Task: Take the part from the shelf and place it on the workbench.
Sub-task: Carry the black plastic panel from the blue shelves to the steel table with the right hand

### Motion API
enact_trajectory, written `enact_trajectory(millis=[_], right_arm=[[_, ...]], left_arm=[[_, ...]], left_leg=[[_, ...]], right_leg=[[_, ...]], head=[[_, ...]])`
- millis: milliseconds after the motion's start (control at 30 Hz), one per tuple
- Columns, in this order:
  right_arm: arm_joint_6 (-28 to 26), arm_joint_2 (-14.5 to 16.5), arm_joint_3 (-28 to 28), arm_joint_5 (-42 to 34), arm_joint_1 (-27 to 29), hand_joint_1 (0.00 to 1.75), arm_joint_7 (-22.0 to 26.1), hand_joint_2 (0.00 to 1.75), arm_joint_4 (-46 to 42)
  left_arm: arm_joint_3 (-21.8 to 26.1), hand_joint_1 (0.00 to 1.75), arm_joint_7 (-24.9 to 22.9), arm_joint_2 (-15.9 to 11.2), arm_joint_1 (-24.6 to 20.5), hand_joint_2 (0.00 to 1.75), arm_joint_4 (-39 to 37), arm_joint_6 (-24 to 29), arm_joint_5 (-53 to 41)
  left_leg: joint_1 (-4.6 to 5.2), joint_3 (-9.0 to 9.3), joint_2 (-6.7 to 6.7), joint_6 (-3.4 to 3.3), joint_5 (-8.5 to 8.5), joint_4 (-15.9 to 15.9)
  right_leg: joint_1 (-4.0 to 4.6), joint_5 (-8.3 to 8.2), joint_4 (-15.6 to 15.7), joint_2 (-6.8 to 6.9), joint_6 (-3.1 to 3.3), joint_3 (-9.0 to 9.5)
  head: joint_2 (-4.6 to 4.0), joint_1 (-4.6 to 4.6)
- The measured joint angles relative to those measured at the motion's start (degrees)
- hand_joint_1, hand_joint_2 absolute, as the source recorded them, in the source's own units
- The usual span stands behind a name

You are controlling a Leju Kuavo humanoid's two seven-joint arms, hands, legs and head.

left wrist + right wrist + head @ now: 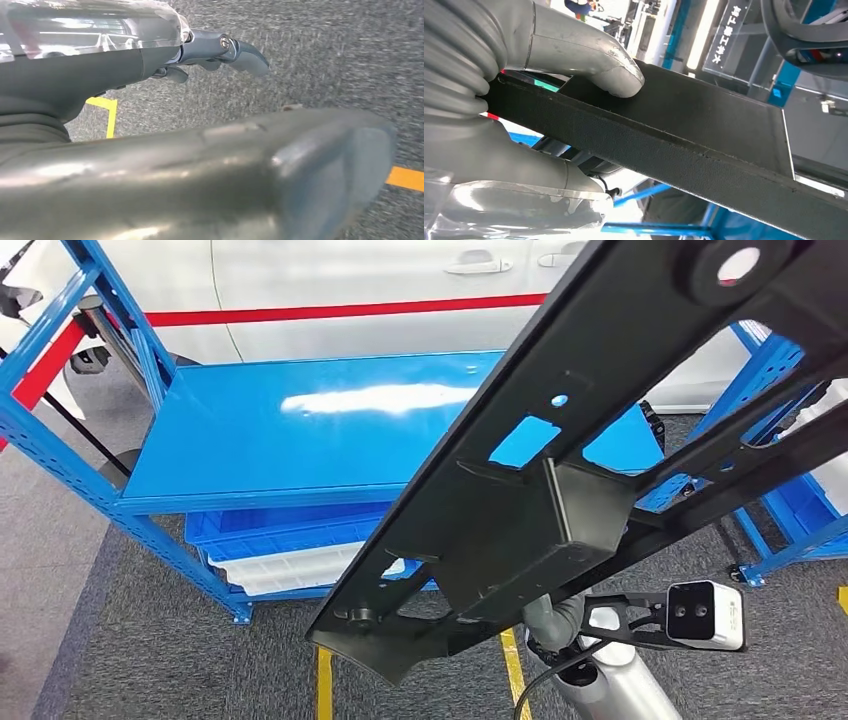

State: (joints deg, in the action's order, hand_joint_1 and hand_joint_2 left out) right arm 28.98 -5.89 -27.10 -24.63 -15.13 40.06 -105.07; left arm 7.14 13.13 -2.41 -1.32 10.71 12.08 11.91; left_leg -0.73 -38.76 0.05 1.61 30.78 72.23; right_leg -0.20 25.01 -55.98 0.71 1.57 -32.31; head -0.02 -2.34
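Head view, catalogued left to right.

Item 1: blue shelf [60, 455], frame at 9 o'clock; a top deck of bare blue sheet catches a glare, and blue and white trays sit on the level beneath, toward 7 o'clock. Behind it, at 12 o'clock, stands a white panel with a red stripe.

Item 2: part [560, 490], a long black stamped frame with cut-outs and a boxy bracket at mid-length. It runs from 7 o'clock up to 1 o'clock across the centre of the picture, tilted, held in the air in front of the shelf and touching none of its levels.

Item 3: right hand [555, 620], under the part at 6 o'clock, mostly hidden by it. In the right wrist view the hand [499, 115] grips the part's [704, 135] edge: thumb pressed on one face, fingers wrapped beneath.

Item 4: second blue rack [790, 530] at 3 o'clock, well apart from the part's lower end.

Item 5: left hand [220, 52], in the left wrist view, hanging over grey carpet with yellow floor lines; fingers curled in, holding nothing.

Step in hand, by judgement: the part is off the shelf and being carried; placing is not yet done. No work surface can be told in these views.

Next move, by judgement: turn toward the surface, keep the long part's far end away from both racks, level it, lower it flat, then loosen the fingers.
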Motion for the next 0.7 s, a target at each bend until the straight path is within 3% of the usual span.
enact_trajectory(millis=[33,100,167,233,267,333,400,433,467,500,600,633,700], right_arm=[[-0.2,-0.1,-0.3,0.0,-0.1,1.69,0.0,1.75,0.1],[-0.6,-0.2,-0.6,0.0,-0.2,1.69,0.0,1.75,0.2],[-0.7,-0.3,-0.7,0.0,-0.3,1.69,0.0,1.75,0.2],[-0.7,-0.4,-0.9,-0.1,-0.4,1.69,0.1,1.75,0.2],[-0.7,-0.5,-1.0,-0.1,-0.5,1.69,0.1,1.75,0.2],[-0.5,-0.6,-1.0,0.1,-0.5,1.69,0.1,1.75,0.2],[0.3,-0.7,-1.0,0.7,0.0,1.69,0.1,1.75,0.2],[0.8,-0.7,-0.9,1.1,0.3,1.69,0.1,1.75,0.2],[1.2,-0.7,-0.7,1.5,0.7,1.69,0.1,1.75,0.2],[1.5,-0.7,-0.6,1.8,0.9,1.69,0.1,1.75,0.2],[2.1,-0.5,-0.2,2.5,1.5,1.69,0.1,1.75,0.1],[2.5,-0.4,0.0,2.8,1.9,1.69,0.1,1.75,-0.1],[3.5,0.0,0.6,3.8,3.0,1.69,0.1,1.75,-0.4]], left_arm=[[0.0,0.00,0.1,0.0,0.0,0.00,0.0,0.0,0.0],[0.0,0.00,0.3,0.0,-0.1,0.00,0.0,0.0,0.0],[0.0,0.00,0.4,0.0,0.0,0.00,0.0,0.0,0.0],[0.0,0.00,0.4,0.0,0.0,0.00,0.0,0.0,0.0],[0.0,0.00,0.5,0.1,0.0,0.00,0.0,0.0,0.0],[0.0,0.00,0.6,0.1,-0.1,0.00,0.0,0.0,0.0],[0.0,0.00,0.7,0.1,-0.1,0.00,0.0,0.0,0.0],[0.0,0.00,0.8,0.1,-0.1,0.00,0.0,0.0,-0.1],[0.0,0.00,0.8,0.2,-0.1,0.00,0.0,0.0,-0.2],[0.0,0.00,0.8,0.2,-0.1,0.00,0.0,-0.1,-0.3],[0.0,0.00,0.9,0.2,-0.1,0.00,0.0,-0.2,-0.5],[0.0,0.00,1.0,0.3,-0.1,0.00,0.0,-0.3,-0.5],[0.0,0.00,1.2,0.4,0.0,0.00,0.0,-0.3,-0.5]], left_leg=[[-0.03,2.75,0.00,-0.07,-1.62,-3.7],[0.10,8.22,-0.07,-0.52,-3.07,-12.2],[0.38,10.15,-0.17,-1.09,-2.88,-15.8],[0.36,9.85,-0.11,-1.79,-3.50,-16.1],[0.24,9.57,0.00,-2.23,-3.93,-16.2],[0.00,8.59,0.26,-3.07,-5.05,-16.6],[0.11,7.12,0.34,-3.37,-6.05,-16.4],[0.14,6.37,0.34,-3.37,-6.47,-16.2],[0.15,5.61,0.34,-3.32,-6.86,-15.9],[0.15,4.91,0.34,-3.23,-7.18,-15.6],[0.18,3.28,0.28,-2.68,-7.97,-14.6],[0.20,3.03,0.25,-2.37,-8.26,-14.5],[0.18,2.76,0.21,-1.65,-9.04,-14.5]], right_leg=[[-0.02,-0.23,-0.3,0.00,-0.14,-0.52],[0.05,-0.63,-0.8,0.02,-0.59,-1.37],[0.10,-1.17,-1.1,0.04,-1.22,-1.84],[0.08,-1.62,-1.1,-0.01,-1.92,-2.05],[0.07,-1.08,-1.5,-0.10,-2.24,-2.37],[-0.02,2.59,-5.4,-0.35,-2.75,-4.08],[-0.19,7.65,-13.3,-0.48,-3.10,-6.75],[-0.24,8.99,-16.5,-0.49,-3.24,-7.53],[-0.28,9.23,-18.0,-0.49,-3.32,-7.47],[-0.35,8.27,-16.9,-0.49,-3.33,-6.12],[-0.35,4.73,-5.2,-0.52,-2.81,1.76],[-0.20,4.34,-2.5,-0.57,-2.53,3.28],[0.20,3.93,-1.4,-0.66,-1.96,3.59]], head=[[0.00,0.00],[0.00,0.00],[0.00,0.01],[0.00,0.01],[0.00,0.01],[0.00,0.02],[0.00,0.02],[0.00,0.02],[0.00,0.02],[0.00,0.02],[0.00,0.02],[0.00,0.02],[0.00,0.02]])
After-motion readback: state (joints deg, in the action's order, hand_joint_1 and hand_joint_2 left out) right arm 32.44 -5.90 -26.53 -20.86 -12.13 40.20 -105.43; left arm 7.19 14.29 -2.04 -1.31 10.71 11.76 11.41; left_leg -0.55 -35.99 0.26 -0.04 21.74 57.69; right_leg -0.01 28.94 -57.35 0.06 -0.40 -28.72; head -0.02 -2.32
